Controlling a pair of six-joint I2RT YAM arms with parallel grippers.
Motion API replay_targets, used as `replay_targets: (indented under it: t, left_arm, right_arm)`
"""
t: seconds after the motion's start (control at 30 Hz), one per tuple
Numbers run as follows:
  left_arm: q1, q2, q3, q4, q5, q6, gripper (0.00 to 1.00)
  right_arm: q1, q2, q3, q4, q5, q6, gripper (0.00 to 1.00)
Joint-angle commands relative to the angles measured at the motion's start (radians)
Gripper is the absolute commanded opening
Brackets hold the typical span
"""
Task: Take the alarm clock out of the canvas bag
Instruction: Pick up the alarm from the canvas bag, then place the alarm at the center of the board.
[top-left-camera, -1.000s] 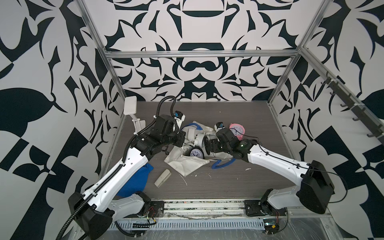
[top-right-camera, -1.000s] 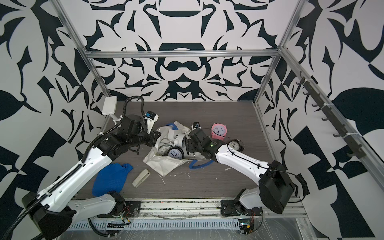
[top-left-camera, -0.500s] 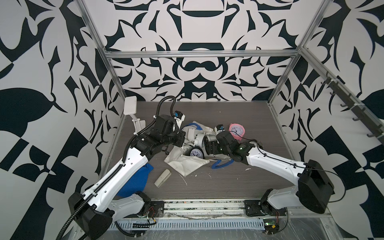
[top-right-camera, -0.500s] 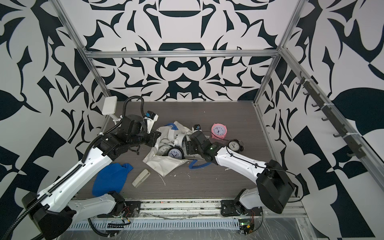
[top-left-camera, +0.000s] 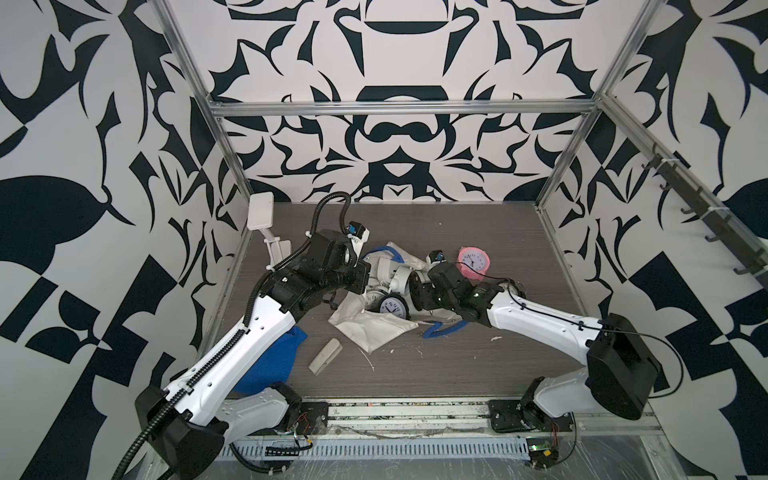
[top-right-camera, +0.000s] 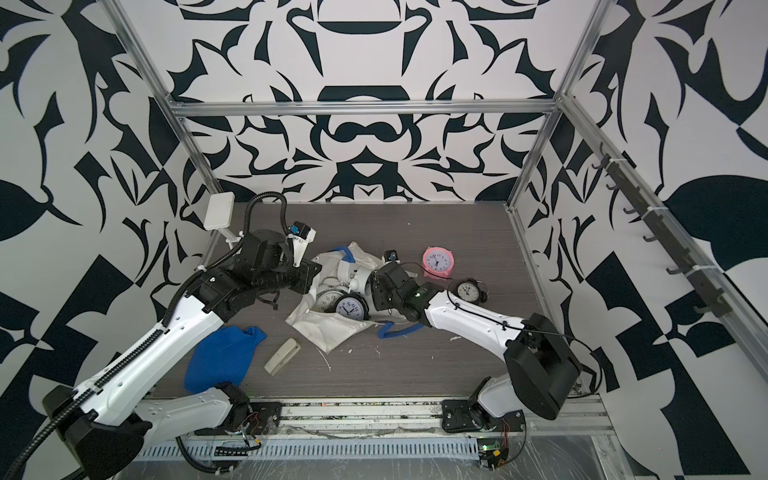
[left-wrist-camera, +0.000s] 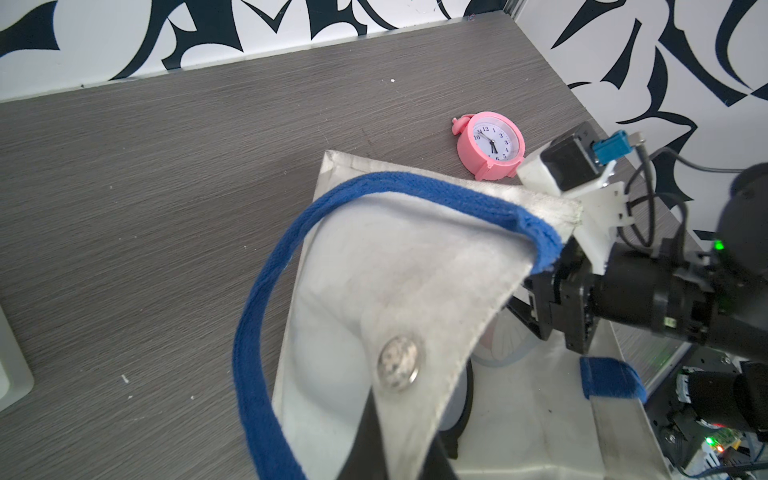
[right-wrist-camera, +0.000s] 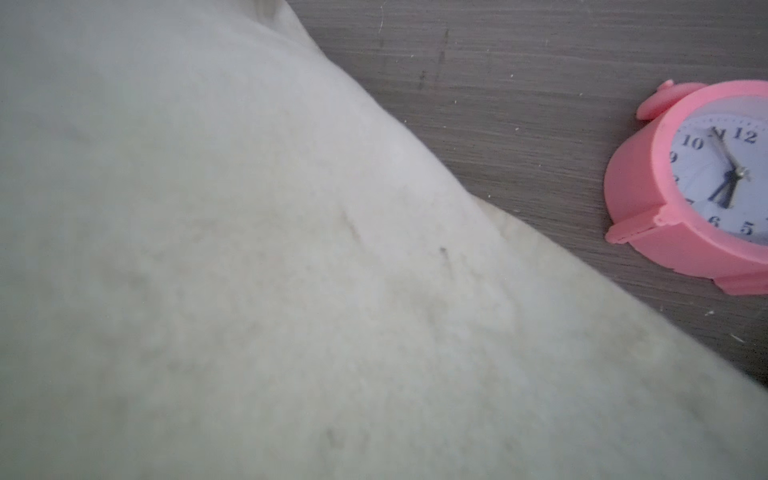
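Left wrist view is showing a pink clock (left-wrist-camera: 490, 145) sitting on the table (left-wrist-camera: 166, 187), apart from the canvas bag (left-wrist-camera: 395, 270). In a top view, a twin-bell clock (top-right-camera: 468, 289) is lying beside the right arm, while a blue cloth (top-right-camera: 220, 357) and a beige oblong item (top-right-camera: 282, 355) are lying near the table's front left corner. The bag is lying mid-table, its mouth holding a dark-rimmed alarm clock (top-right-camera: 351, 307) touching a white-rimmed clock (top-right-camera: 328, 300). The right gripper (top-left-camera: 417, 291) is reaching in just beside the alarm clock; canvas is hiding its fingers, so I cannot tell their state. The left gripper (left-wrist-camera: 399, 449) is clamping the bag's rim.

Left arm (top-left-camera: 257, 328) and right arm (top-left-camera: 540, 324) reach low toward each other; left gripper (left-wrist-camera: 401, 440) pinched tight, right gripper (top-left-camera: 415, 291) jaws hidden
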Motion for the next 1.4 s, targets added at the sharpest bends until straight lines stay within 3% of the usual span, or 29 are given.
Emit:
replay_targets:
  t: [0.0,0.37,0.57,0.77,1.03,1.37]
  left_arm:
    - [-0.002,-0.041,0.005,0.102,-0.003,-0.001,0.0]
    - [0.001,-0.064,0.0,0.104,-0.248,-0.044,0.0]
    - [0.013,-0.074,0.001,0.089,-0.328,-0.06,0.0]
    - [0.05,-0.087,0.001,0.087,-0.338,-0.085,0.0]
    - [0.106,-0.079,0.003,0.08,-0.317,-0.124,0.0]
    - [0.171,-0.056,0.006,0.071,-0.259,-0.172,0.0]
  right_arm:
    - [0.002,-0.089,0.081,-0.038,0.007,-0.039,0.47]
    - [0.002,-0.238,0.229,-0.265,-0.25,-0.13,0.44]
    - [0.002,-0.347,0.282,-0.36,-0.25,-0.15,0.44]
    - [0.002,-0.421,0.37,-0.557,-0.078,-0.194,0.44]
    - [0.002,-0.413,0.434,-0.856,0.264,-0.175,0.43]
    - [0.002,-0.289,0.364,-0.973,0.366,-0.077,0.41]
